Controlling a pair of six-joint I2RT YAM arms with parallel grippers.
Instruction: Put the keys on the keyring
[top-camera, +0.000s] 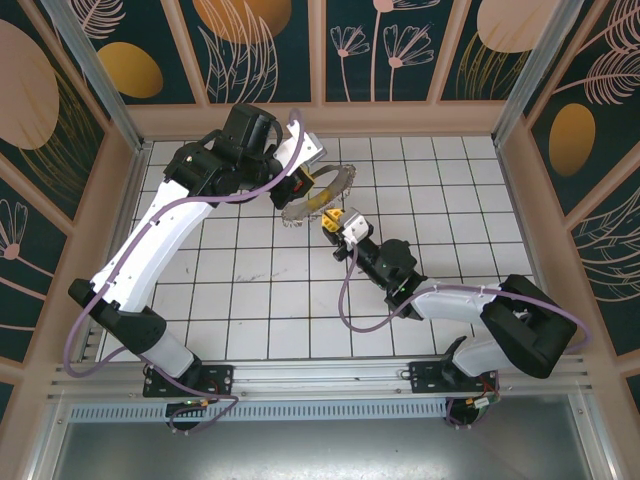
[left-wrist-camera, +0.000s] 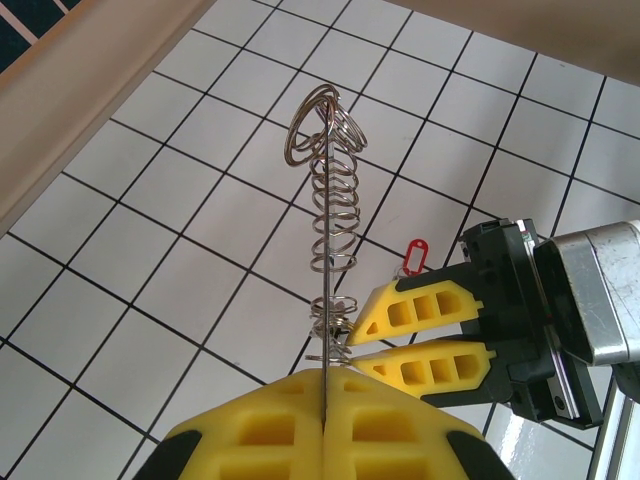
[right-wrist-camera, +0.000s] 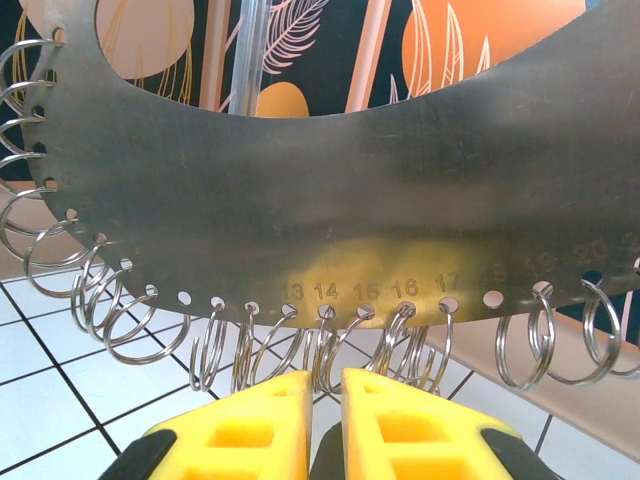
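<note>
Left tool (left-wrist-camera: 325, 390), right tool (right-wrist-camera: 325, 400), one keyring (right-wrist-camera: 330, 200); one red-tagged key (left-wrist-camera: 414, 255)

Small numbers are stamped along the lower edge of the metal keyring (right-wrist-camera: 330, 190), one by each hole. Just above the jaws of the right gripper (right-wrist-camera: 326, 380) you can read 13, 14, 15, 16 and 17. Further to the right they get faint, and one looks like 20.

A white tiled tabletop (top-camera: 260, 300) with dark grid lines. Around it stand dark blue wall panels (top-camera: 380, 40) with orange floral shapes.
</note>
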